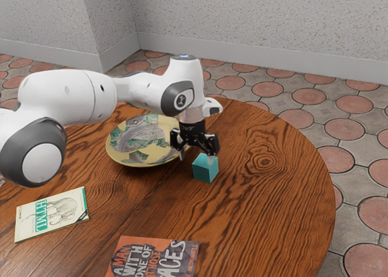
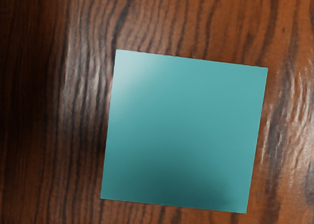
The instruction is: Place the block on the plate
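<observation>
In the exterior view, the black gripper (image 1: 196, 158) is being held near the middle of the frame, pointing down, with its two fingers standing wide apart and nothing being gripped. The blue-green block (image 1: 205, 168) is sitting on the brown wood table (image 1: 276, 195), just right of the middle, below the gripper. One finger is reaching down by the top of the block, and whether the two are touching cannot be told. The big round plate (image 1: 128, 157) is lying left of the block, partly being hidden by the gripper, and the block is being held up by the table, not by the plate. A book with HTML on it (image 1: 51, 214) is lying at the lower left, and an orange and dark book (image 1: 151, 257) is being cut off by the bottom edge. In the wrist view, the block's flat top is being seen under the gripper, with wood around it.
</observation>
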